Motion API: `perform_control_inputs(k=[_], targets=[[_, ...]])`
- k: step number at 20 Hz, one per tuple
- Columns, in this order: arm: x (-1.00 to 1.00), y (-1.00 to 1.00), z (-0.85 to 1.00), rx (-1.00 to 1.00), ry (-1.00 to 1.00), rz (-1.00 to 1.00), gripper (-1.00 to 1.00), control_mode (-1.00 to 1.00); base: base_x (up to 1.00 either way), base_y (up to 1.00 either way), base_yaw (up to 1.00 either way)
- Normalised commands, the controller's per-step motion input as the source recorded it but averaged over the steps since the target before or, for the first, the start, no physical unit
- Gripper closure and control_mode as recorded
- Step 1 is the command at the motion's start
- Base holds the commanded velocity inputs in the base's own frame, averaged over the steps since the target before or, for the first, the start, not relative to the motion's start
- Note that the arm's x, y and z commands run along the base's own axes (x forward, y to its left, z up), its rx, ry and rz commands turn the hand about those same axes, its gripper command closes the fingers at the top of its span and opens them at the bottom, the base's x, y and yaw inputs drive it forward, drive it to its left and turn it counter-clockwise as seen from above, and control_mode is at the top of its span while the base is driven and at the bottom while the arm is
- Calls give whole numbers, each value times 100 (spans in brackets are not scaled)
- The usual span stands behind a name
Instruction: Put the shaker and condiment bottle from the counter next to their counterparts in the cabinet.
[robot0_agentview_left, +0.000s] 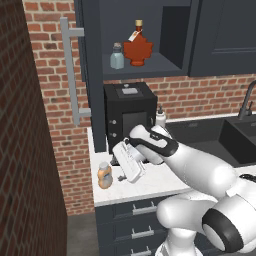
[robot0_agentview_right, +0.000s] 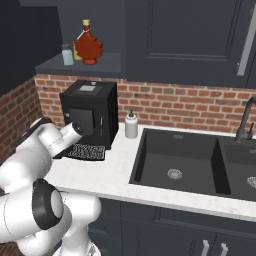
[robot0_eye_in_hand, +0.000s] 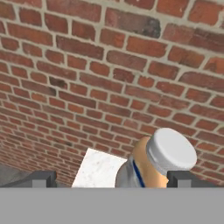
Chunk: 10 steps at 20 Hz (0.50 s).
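The condiment bottle (robot0_agentview_left: 104, 175), orange-tan with a pale cap, stands near the left end of the counter (robot0_agentview_left: 150, 186). My gripper (robot0_agentview_left: 121, 176) hangs open just to its right, tilted down toward it. In the hand view the bottle (robot0_eye_in_hand: 162, 156) sits close in front, between the wide-apart fingertips (robot0_eye_in_hand: 183, 178) and nearer the right one, touching neither. The blue-grey shaker (robot0_agentview_left: 117, 56) stands on the shelf of the open cabinet (robot0_agentview_left: 150, 67) beside the red maple-leaf bottle (robot0_agentview_left: 138, 48). From the right, the shaker (robot0_agentview_right: 67, 54) has a sliver of yellow-green shaker (robot0_agentview_right: 76, 52) behind it, next to the maple bottle (robot0_agentview_right: 89, 46).
A black coffee machine (robot0_agentview_left: 130, 112) stands behind my hand, with a white squeeze bottle (robot0_agentview_left: 160, 117) to its right. The open cabinet door with its bar handle (robot0_agentview_left: 67, 70) hangs above the counter's left end. A brick side wall (robot0_agentview_left: 25, 150) closes the left. The black sink (robot0_agentview_right: 175, 160) lies right.
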Motion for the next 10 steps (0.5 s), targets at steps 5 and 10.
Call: perform_control_inputs(k=[5,10], targets=[[21,0,0,0,0,0,-100,-100,0,0,0],[13,0,0,0,0,0,-100,-100,0,0,0]])
